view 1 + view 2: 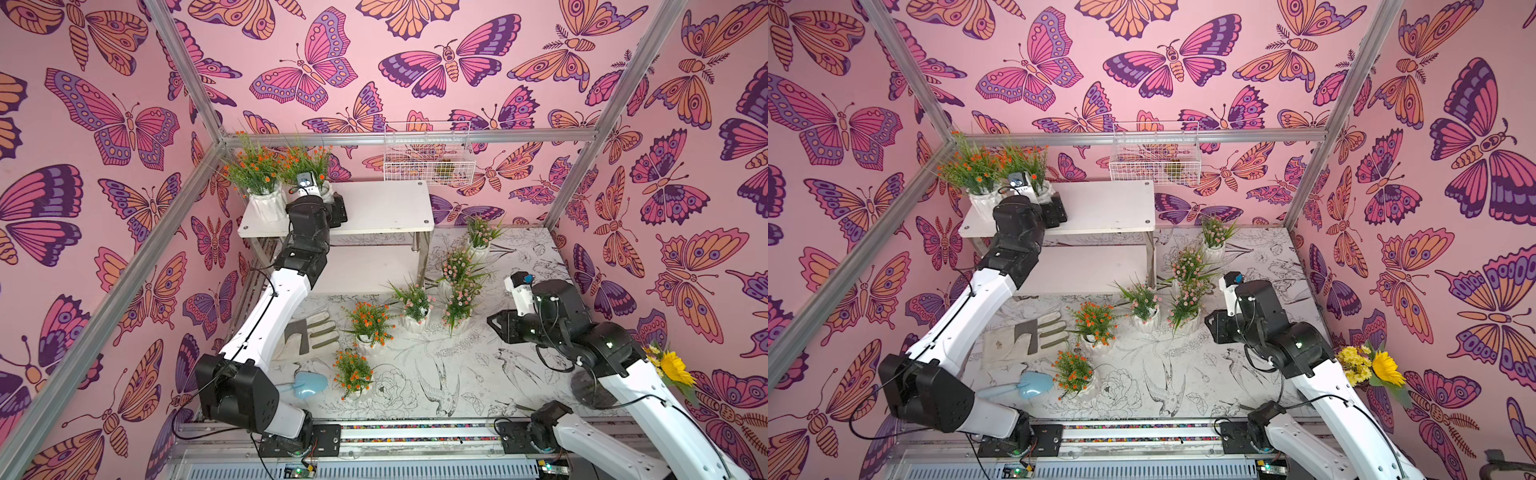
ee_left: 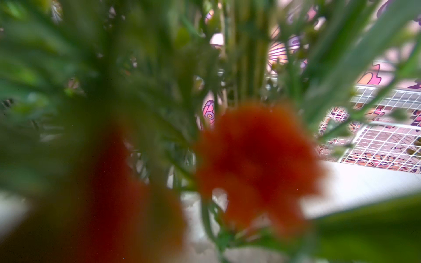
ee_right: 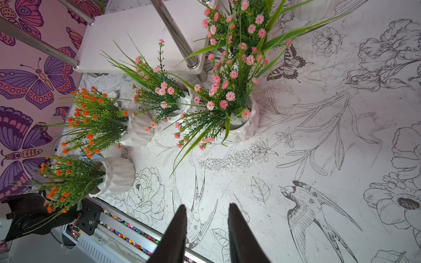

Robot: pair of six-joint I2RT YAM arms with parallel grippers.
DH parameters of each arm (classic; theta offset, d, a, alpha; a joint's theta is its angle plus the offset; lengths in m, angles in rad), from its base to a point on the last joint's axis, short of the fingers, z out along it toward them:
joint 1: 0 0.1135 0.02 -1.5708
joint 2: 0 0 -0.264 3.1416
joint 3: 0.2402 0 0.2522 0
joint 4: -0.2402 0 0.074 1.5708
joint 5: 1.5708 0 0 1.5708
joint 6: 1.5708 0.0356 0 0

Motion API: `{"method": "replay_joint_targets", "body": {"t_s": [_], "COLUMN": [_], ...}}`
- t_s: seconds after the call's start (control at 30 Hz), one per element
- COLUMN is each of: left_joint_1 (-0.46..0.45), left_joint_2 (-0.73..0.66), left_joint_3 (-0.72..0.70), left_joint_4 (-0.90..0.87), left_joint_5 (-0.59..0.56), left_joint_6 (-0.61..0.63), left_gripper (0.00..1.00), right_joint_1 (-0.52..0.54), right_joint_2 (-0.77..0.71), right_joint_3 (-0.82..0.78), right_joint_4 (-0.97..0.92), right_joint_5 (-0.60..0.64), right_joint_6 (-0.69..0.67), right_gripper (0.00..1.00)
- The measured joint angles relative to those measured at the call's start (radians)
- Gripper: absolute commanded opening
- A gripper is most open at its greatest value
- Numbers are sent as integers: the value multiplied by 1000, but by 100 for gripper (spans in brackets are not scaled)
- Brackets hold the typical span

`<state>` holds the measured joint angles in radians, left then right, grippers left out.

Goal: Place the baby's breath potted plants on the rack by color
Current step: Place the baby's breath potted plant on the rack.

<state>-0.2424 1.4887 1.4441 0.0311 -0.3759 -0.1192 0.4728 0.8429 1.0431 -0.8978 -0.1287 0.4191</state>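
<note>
Orange-flowered plant (image 1: 309, 164) against left gripper (image 1: 334, 208) on rack (image 1: 386, 208), grip unclear, right gripper (image 3: 207, 211) parted, empty

No text, label, brand, number or sign can be read in any of the views. Where small markings could be present on the arms' housings and the electronics along the table's near edge, they are shown too small and blurred to be made out.
</note>
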Motion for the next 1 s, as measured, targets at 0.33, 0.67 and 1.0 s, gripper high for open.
{"method": "replay_joint_targets", "body": {"t_s": [0.33, 0.67, 1.0], "left_joint_1": [0, 1, -1], "left_joint_2": [76, 77, -12], "left_joint_3": [76, 79, 48], "left_joint_4": [-5, -2, -1], "left_joint_5": [-21, -21, -6], "left_joint_6": [3, -6, -6], "left_gripper": [83, 100, 100], "right_joint_1": [0, 0, 0], "right_joint_2": [-7, -18, -9], "right_joint_3": [-5, -13, -21], "right_joint_4": [1, 1, 24], "right_joint_5": [0, 0, -6], "right_joint_6": [0, 0, 0], "right_gripper": [33, 35, 35]}}
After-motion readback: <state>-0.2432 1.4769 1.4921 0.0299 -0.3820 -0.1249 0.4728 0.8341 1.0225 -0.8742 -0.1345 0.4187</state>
